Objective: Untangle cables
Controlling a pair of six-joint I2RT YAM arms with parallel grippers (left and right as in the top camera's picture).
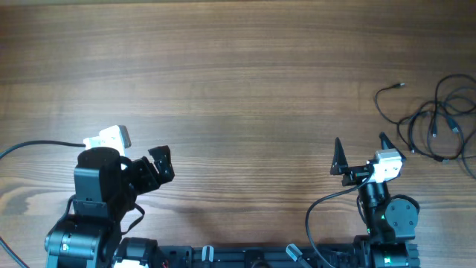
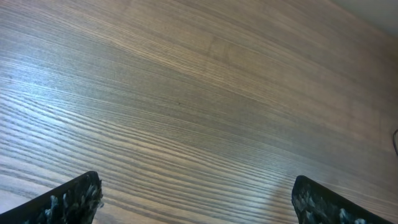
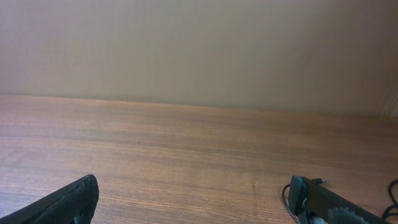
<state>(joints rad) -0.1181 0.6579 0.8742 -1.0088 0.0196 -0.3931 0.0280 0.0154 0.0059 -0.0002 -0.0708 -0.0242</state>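
Note:
The cables [image 1: 439,119] are thin black wires with small plug ends. They lie in loose tangled loops on the wooden table at the far right of the overhead view. One strand with a plug shows beside the right finger in the right wrist view [image 3: 320,182]. My right gripper [image 1: 361,155] is open and empty, down-left of the cables and apart from them; it also shows in the right wrist view [image 3: 194,202]. My left gripper [image 1: 160,165] is open and empty at the lower left; in the left wrist view [image 2: 196,199] only bare wood lies between its fingers.
The wooden table [image 1: 238,74] fills the view. A thick black arm cable [image 1: 33,146] runs off the left edge. The arm bases [image 1: 223,257] sit along the front edge. A pale wall [image 3: 199,50] stands behind the table's far edge.

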